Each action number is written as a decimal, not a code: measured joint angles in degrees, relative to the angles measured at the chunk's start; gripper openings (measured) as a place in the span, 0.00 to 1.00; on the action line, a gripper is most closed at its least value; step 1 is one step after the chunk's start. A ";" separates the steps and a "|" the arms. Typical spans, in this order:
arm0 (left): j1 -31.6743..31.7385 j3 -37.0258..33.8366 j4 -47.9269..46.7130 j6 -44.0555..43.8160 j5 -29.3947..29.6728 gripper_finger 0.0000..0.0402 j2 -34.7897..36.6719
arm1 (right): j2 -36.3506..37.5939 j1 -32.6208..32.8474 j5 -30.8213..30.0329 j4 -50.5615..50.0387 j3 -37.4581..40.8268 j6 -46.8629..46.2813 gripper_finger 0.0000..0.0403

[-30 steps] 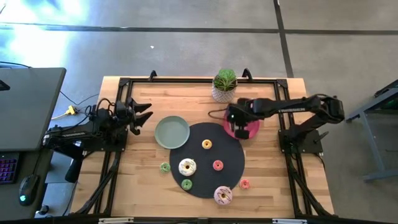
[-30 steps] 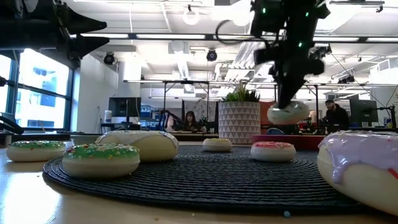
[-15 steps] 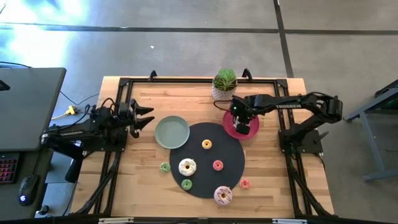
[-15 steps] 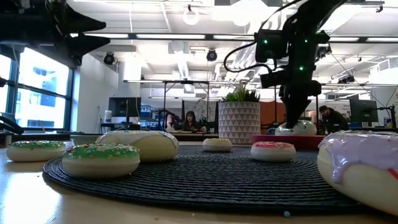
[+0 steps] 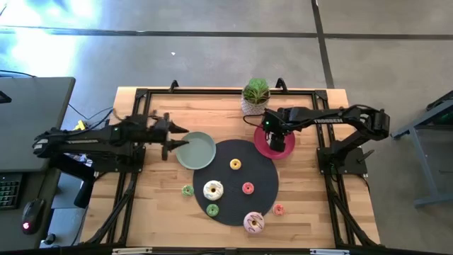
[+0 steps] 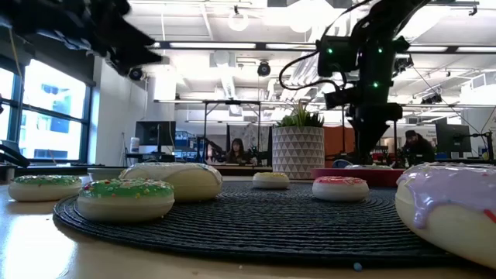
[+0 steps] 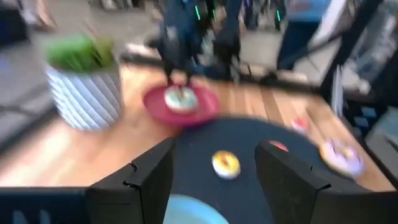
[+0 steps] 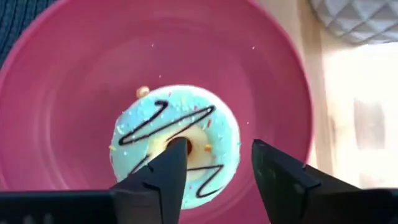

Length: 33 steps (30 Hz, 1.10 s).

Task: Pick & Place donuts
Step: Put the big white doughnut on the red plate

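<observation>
High view first, from the left: my left claw (image 5: 172,137) has swung out from the worktop's (image 5: 156,205) left edge to the rim of the sage-green plate (image 5: 196,150); its fingers stand apart with nothing between them. On the dark mat (image 5: 233,202) and around it lie seven donuts, among them a white-iced one (image 5: 213,190) and a pink one (image 5: 253,222). Farther right, my right claw (image 8: 214,169) sits low over the pink-red plate (image 8: 68,93), having lowered the pale blue donut (image 8: 176,138) that hung in the air a second ago. Its fingers are now slightly spread and grip nothing, so I judge this placement done. That donut lies flat mid-plate, drizzled with a dark zigzag and sprinkles.
</observation>
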<state>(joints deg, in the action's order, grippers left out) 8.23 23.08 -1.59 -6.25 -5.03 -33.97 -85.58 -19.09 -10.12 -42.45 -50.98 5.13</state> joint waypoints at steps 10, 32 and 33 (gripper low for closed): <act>0.00 5.21 0.17 0.01 -13.41 0.53 -22.00 | 0.04 6.24 2.33 -4.20 -9.38 1.24 0.45; -15.40 25.46 -4.50 11.48 -13.12 0.53 -57.91 | 0.07 26.46 4.45 0.96 -13.11 -8.28 0.45; -15.52 25.52 -4.37 10.61 -12.35 0.53 -58.88 | 0.07 26.80 4.47 0.70 -13.11 -9.34 0.45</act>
<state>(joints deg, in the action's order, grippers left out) -7.29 48.60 -5.96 4.36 -17.38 -92.85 -85.52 7.71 -5.65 -41.75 -64.09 -4.21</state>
